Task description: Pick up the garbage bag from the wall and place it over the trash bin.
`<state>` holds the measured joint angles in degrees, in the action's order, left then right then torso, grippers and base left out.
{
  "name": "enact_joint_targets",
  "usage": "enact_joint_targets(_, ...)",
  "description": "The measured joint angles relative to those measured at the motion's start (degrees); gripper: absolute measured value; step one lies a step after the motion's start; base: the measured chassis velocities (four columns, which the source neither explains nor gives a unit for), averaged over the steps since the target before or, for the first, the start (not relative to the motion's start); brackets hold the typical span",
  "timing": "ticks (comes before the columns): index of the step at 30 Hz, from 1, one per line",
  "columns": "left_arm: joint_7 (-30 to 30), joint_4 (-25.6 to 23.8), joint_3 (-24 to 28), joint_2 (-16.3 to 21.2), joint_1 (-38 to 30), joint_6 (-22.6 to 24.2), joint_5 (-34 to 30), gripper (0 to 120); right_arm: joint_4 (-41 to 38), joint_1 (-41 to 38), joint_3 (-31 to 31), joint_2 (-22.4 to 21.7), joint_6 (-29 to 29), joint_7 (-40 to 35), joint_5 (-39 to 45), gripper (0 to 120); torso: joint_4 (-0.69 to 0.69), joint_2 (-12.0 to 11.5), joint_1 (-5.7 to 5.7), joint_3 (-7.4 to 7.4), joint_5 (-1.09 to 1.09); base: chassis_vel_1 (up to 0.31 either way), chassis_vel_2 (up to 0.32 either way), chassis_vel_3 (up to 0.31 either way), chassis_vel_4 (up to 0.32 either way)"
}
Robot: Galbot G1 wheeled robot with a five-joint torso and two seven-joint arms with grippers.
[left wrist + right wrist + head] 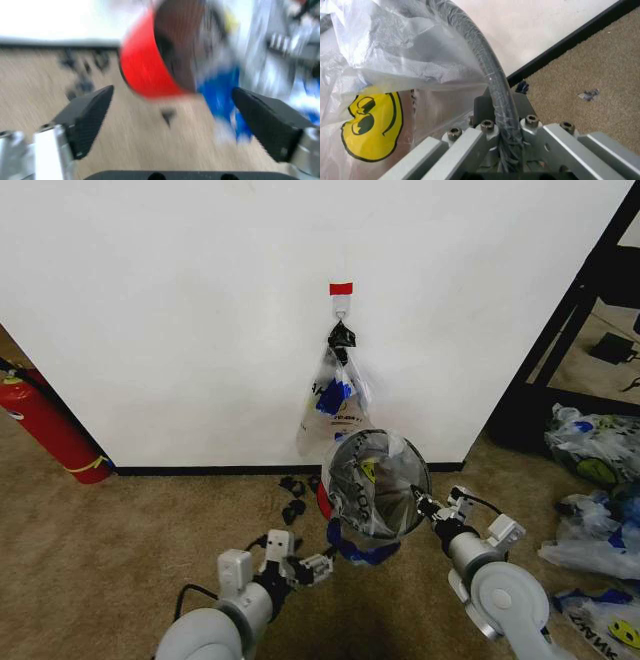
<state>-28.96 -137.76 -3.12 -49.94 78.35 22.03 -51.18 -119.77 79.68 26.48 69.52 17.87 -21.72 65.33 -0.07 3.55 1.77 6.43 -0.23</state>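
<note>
The garbage bag is already spread over the mouth of the trash bin, which stands on the carpet just in front of the wall. Its clear film sags into the bin, and a blue handle loop trails off the rim at about 6 o'clock. From the look of it, the film is very light, limp and slippery, and would crease or tear if pulled hard. The firmest places to take hold seem to be the doubled blue handles or the film where it folds over the rim, not the loose middle.

At the rim's 3 o'clock, the right gripper has its fingers clamped on the rim with the film caught between; the right wrist view shows the plastic and its yellow smiley draped against them. At roughly 7 o'clock from the bin, the left gripper hovers with its jaws spread wide and nothing between them, beside the dangling handle.

On the wall above, at 12 o'clock, a clipped bundle of bags hangs from a hook. More bags lie far off at 3 o'clock, and a fire extinguisher leans at 9 o'clock.
</note>
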Motion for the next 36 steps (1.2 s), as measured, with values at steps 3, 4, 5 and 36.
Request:
enact_joint_targets(3,0.13,-1.34,-1.55,1.08,-1.96,-1.82,-1.15,100,-0.15,0.32,0.01,0.08,-0.10,0.28,-0.35,0,0.00,0.00,0.00,0.00,0.00,0.000,0.000,0.000,0.000)
enact_joint_targets(4,0.14,-1.48,-1.87,1.21,-3.78,-2.57,-2.98,100,-0.38,0.49,-0.04,0.13,-0.13,0.47,-0.63,0,-0.01,0.00,0.00,0.00,0.00,0.000,0.000,0.000,0.000)
enact_joint_targets(5,0.15,-1.43,-1.91,1.16,-4.77,-2.80,-4.14,100,-0.47,0.55,-0.09,0.14,-0.15,0.58,-0.79,0,-0.02,0.00,0.00,0.00,0.00,0.000,0.000,0.000,0.000)
enact_joint_targets(36,-9.15,13.38,3.22,-4.06,-27.05,1.18,-29.55,86,-0.30,-0.24,-1.80,0.17,-0.27,0.41,-1.76,0,-0.01,-0.01,0.01,0.01,0.00,0.000,0.000,0.000,0.000)
